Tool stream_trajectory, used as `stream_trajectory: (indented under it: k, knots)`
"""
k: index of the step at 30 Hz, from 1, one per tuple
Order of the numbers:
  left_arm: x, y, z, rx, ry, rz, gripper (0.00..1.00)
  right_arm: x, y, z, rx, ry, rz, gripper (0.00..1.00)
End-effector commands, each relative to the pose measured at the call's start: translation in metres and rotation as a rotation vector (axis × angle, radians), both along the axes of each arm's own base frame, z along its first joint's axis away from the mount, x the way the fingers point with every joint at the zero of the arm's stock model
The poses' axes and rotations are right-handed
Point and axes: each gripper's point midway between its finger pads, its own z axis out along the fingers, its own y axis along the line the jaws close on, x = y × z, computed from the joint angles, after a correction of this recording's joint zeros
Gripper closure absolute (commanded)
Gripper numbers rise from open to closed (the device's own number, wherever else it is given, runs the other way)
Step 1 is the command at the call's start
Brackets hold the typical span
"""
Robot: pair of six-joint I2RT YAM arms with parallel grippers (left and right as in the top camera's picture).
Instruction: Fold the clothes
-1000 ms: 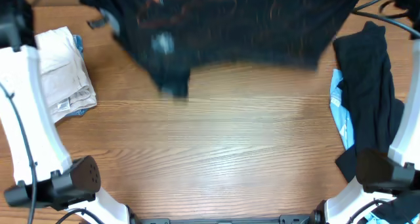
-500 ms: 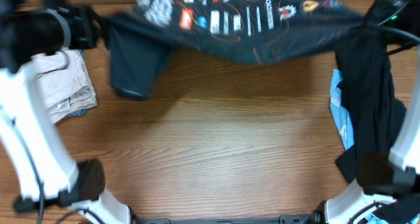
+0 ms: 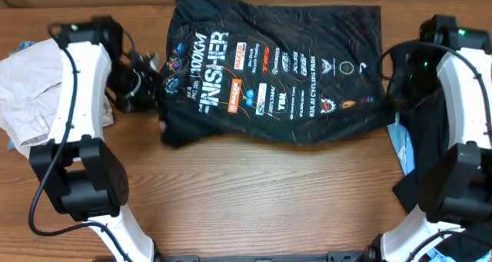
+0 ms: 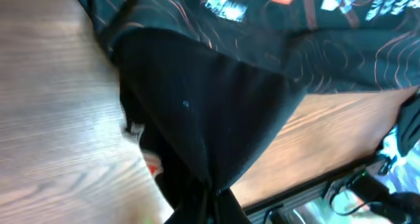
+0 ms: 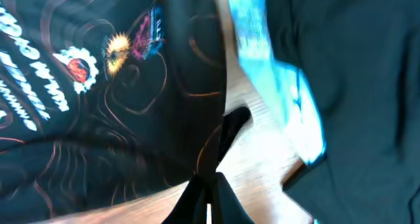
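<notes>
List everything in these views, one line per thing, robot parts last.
jersey: one, black with orange-tan contour lines and white, red and orange logos, spread out at the far middle of the table
trousers: one, off-white beige, crumpled at the left edge
plain garment: one, black, at the right edge
cloth: one, light blue, next to the plain garment
table: one, light brown wood
left arm, right arm: two, white and black, one on each side
left gripper: one, black, shut on the jersey's left side
right gripper: one, black, shut on the jersey's right side
</notes>
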Motion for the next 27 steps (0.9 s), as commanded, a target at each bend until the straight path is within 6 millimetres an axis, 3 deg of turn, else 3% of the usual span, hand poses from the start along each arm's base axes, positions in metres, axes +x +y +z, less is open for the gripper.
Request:
stream_trajectory:
  k: [1, 7, 11, 15, 20, 27]
  knots:
    - [-0.029, 0.0, -0.026, 0.031, 0.108, 0.0, 0.96, -0.02, -0.003, -0.015, 0.005, 0.063, -0.01, 0.96]
    - [-0.08, 0.001, -0.06, 0.069, 0.24, 0.034, 0.96, -0.052, -0.006, -0.044, 0.03, 0.174, -0.044, 0.96]
    - [-0.105, 0.023, -0.065, 0.226, 0.211, 0.148, 0.96, -0.069, -0.008, -0.057, 0.041, 0.221, -0.086, 0.96]
    - [-0.121, 0.032, -0.048, 0.247, 0.106, 0.273, 0.96, -0.081, -0.006, -0.065, 0.044, 0.232, -0.099, 0.96]
    - [-0.14, 0.04, -0.028, 0.24, 0.002, 0.366, 0.96, -0.088, 0.004, -0.059, 0.074, 0.17, -0.105, 0.96]
    - [-0.159, 0.035, 0.005, 0.227, -0.108, 0.476, 0.96, -0.097, 0.007, -0.024, 0.044, 0.008, -0.129, 0.96]
